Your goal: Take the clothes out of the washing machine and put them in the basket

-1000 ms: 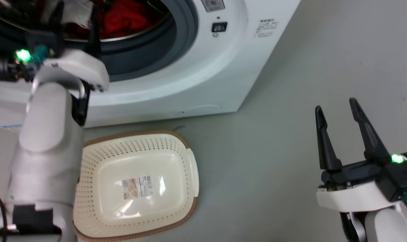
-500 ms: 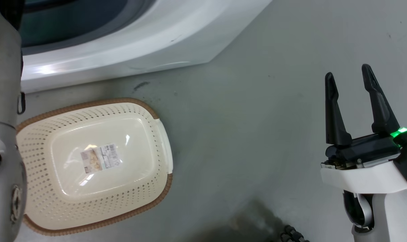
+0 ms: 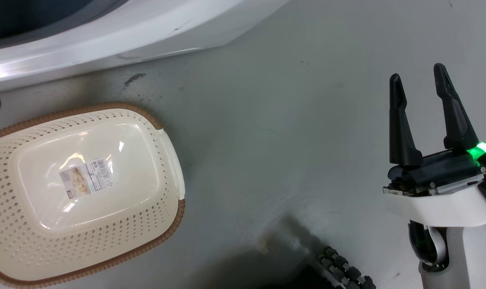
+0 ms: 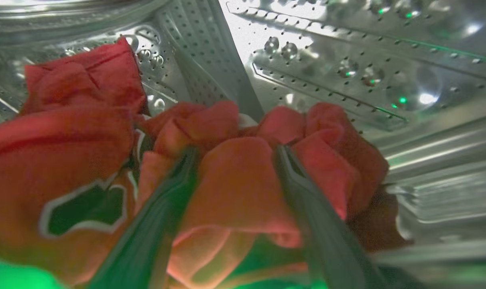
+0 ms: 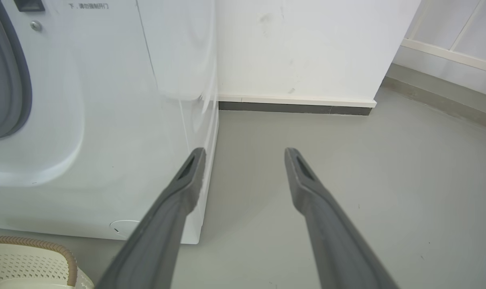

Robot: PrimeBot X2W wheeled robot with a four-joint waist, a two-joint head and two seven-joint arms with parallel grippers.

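**A:** Clothes (image 4: 66, 132), where are they?

**B:** Heaped in the steel drum (image 4: 347, 60) of the washing machine (image 5: 106, 120). I have my left fingers (image 4: 174, 188) pushed into the red pile. They are spread wide, with one fold bulging up between them, and they are not pinching it yet. I judge that closing on that fold is the step in hand.

**A:** Why that fold?

**B:** It stands proud of the heap, so a finger can get on either side of it. Soft cloth will likely drag its neighbours along, so I would lift slowly.

**A:** And the right side?

**B:** My right fingers (image 3: 399, 120) hover wide apart, gripping nothing. I park them over the floor (image 3: 267, 140), well away from the door opening, so the left arm has room.

**A:** The basket (image 3: 162, 237)?

**B:** It holds only its label. It sits on the floor just in front of the machine, so the carry should be short.
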